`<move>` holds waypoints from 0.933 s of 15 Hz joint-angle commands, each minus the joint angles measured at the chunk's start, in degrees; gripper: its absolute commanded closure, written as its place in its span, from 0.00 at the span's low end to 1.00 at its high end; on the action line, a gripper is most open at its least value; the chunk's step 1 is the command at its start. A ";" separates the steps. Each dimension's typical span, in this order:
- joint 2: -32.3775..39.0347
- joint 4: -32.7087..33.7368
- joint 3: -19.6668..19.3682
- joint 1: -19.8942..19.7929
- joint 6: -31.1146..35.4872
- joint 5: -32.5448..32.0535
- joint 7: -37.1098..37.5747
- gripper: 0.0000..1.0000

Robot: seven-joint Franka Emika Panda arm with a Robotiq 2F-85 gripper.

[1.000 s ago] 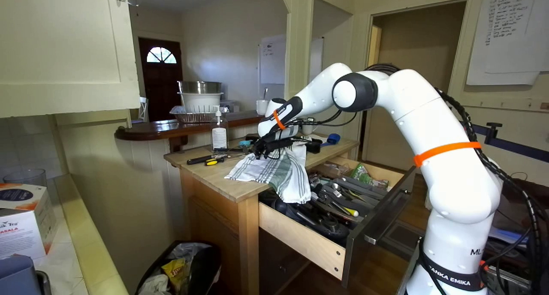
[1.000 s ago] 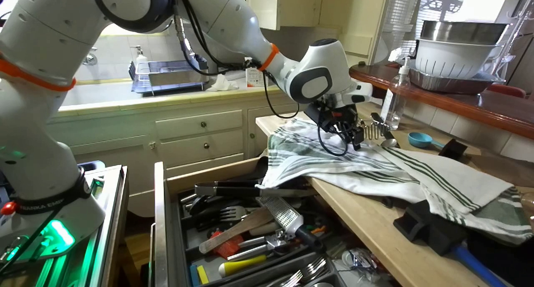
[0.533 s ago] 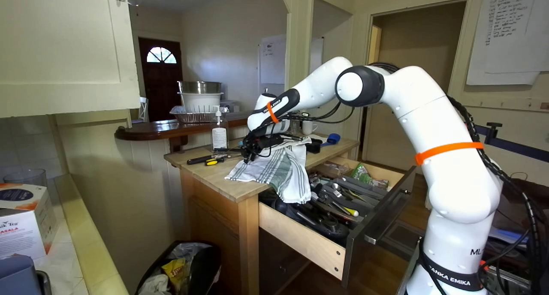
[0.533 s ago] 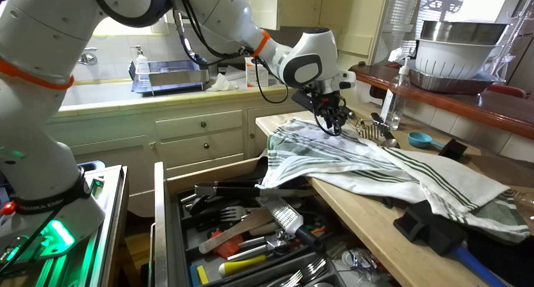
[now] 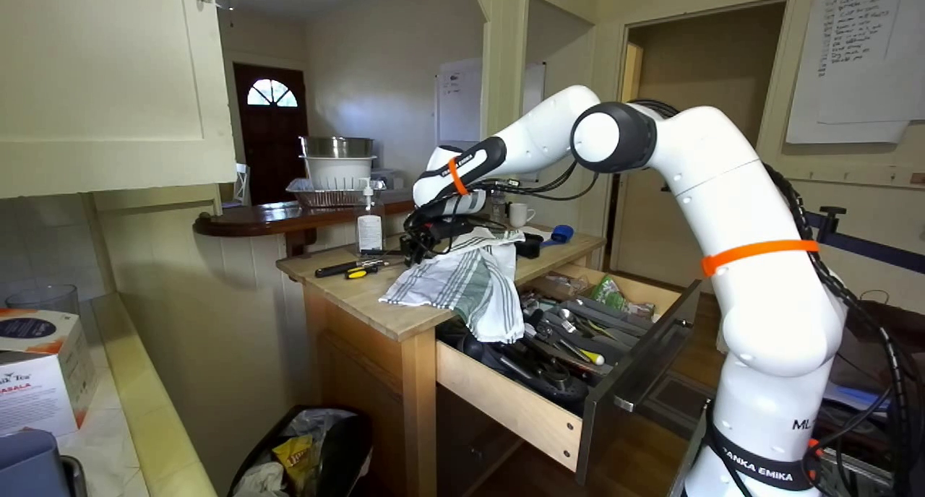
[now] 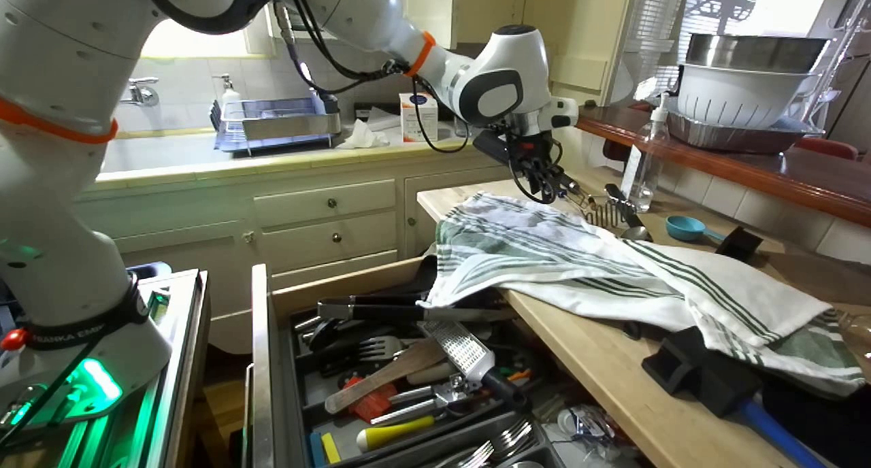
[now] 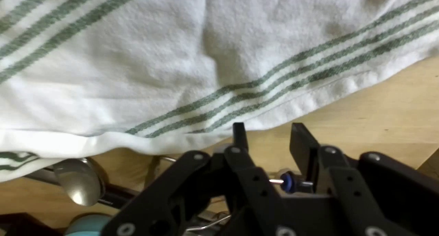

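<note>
A white Panda arm (image 5: 712,172) reaches over a wooden counter (image 5: 365,298), whose open drawer (image 5: 506,399) holds a jumble of kitchen utensils (image 6: 381,349). A white dish towel (image 6: 585,264) with green stripes lies rumpled on the counter, one corner draping past the edge above the drawer. In the wrist view the jaws stand parted by a moderate gap with nothing gripped, beside the towel's hem; whether they touch it I cannot tell. A clear pump bottle (image 6: 648,162) stands upright near the counter's back edge. In the drawer, a wooden spatula (image 6: 388,378) lies beside a black-handled grater (image 6: 459,345). Near the towel lie a wavy-wired masher (image 6: 604,216), a teal measuring cup (image 6: 684,228) and a metal spoon (image 7: 79,181); partly hidden by the jaws is a metal-shafted tool (image 7: 288,181) with a blue collar.
</note>
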 commanded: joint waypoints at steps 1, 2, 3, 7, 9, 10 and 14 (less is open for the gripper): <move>-2.17 -2.63 -2.19 -0.37 1.13 -0.12 2.08 0.57; -1.74 -2.61 -2.45 -0.70 1.81 0.11 2.06 0.56; -1.31 -2.37 -2.45 -1.03 1.53 0.54 2.09 0.59; 1.50 -1.56 -2.84 -1.28 1.22 0.14 1.92 0.63; 3.12 -0.79 -2.76 -1.32 1.17 0.18 1.87 0.64; 3.63 -0.63 -2.55 -1.40 0.95 0.37 1.75 0.66; 4.52 0.28 -2.09 -1.04 0.37 0.05 1.18 0.63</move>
